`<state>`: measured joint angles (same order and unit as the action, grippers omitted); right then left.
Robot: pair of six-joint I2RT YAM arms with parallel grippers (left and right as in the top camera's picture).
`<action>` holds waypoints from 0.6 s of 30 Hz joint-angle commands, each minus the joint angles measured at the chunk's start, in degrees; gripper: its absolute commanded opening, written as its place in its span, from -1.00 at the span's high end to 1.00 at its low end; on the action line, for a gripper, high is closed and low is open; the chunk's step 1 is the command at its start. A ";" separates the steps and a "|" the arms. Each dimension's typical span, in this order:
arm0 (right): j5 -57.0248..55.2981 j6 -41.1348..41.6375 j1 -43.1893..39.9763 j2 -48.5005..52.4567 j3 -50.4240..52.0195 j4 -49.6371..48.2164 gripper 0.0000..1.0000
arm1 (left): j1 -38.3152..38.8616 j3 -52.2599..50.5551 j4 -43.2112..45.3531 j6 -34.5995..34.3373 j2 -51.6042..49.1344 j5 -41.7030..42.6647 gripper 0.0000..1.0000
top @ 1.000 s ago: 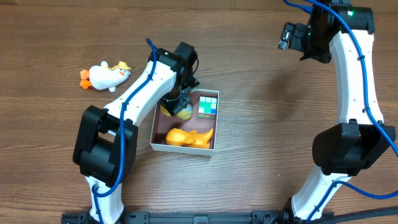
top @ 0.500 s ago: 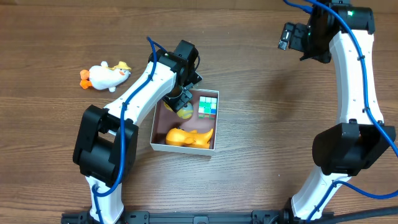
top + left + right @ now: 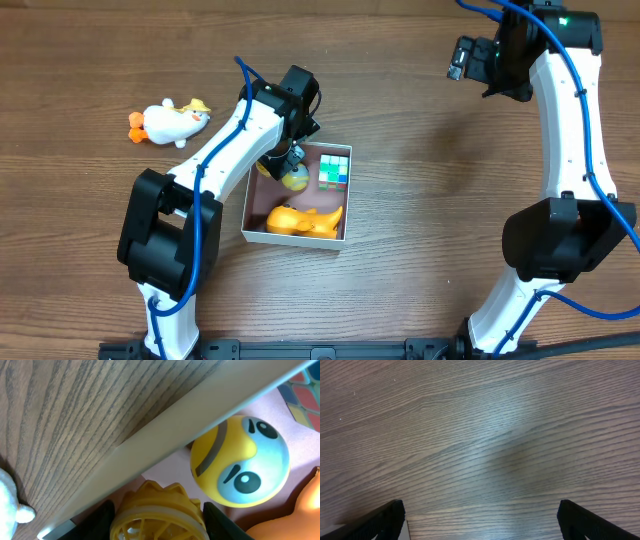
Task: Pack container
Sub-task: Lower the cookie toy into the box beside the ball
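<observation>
White-walled container (image 3: pixel 290 238) is seen mid-table (image 3: pixel 420 250), L gripper (image 3: pixel 288 158) over its far-left corner.
Betw. the L fingers (image 3: pixel 97 522) a yellow ridged toy (image 3: pixel 156 515) is clamped, just beside the wall; a yellow face ball (image 3: pixel 296 180), a colour cube (image 3: pixel 336 170) & an orange toy (image 3: pixel 300 220) are lodged in the box too. Twd the far-left a white duck toy (image 3: pixel 170 122) is seen on the wood, well apart. R gripper (image 3: pixel 480 510) is held wide open w/ nothing betw. its jaws, near the far-right corner.
</observation>
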<state>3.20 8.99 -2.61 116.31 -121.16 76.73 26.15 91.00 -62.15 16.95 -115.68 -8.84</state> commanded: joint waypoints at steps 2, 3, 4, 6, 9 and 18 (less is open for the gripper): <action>0.35 0.44 -0.09 -0.24 -1.44 -0.17 -1.00 | -0.59 -0.55 0.61 0.66 -0.59 -0.81 0.42; 0.35 0.44 -0.09 -0.24 -1.44 -0.17 -1.00 | -0.72 -0.55 0.96 0.66 -0.68 -0.81 0.42; 0.35 0.44 -0.09 -0.24 -1.44 -0.17 -1.00 | -0.94 -0.55 1.38 0.63 -0.85 -0.81 0.42; 0.35 0.44 -0.09 -0.24 -1.44 -0.15 -1.00 | -1.31 -0.57 1.79 0.61 -1.22 -0.79 0.42; 0.35 0.44 -0.09 -0.24 -1.44 -0.17 -1.00 | -1.81 -0.96 2.25 0.63 -1.25 -0.79 0.42; 0.35 0.44 -0.09 -0.24 -1.44 -0.17 -1.00 | -1.86 -3.45 3.21 0.63 -1.31 -0.55 0.38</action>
<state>3.20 9.02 -2.61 116.31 -121.16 76.73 24.86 89.03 -59.24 16.95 -115.72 -8.86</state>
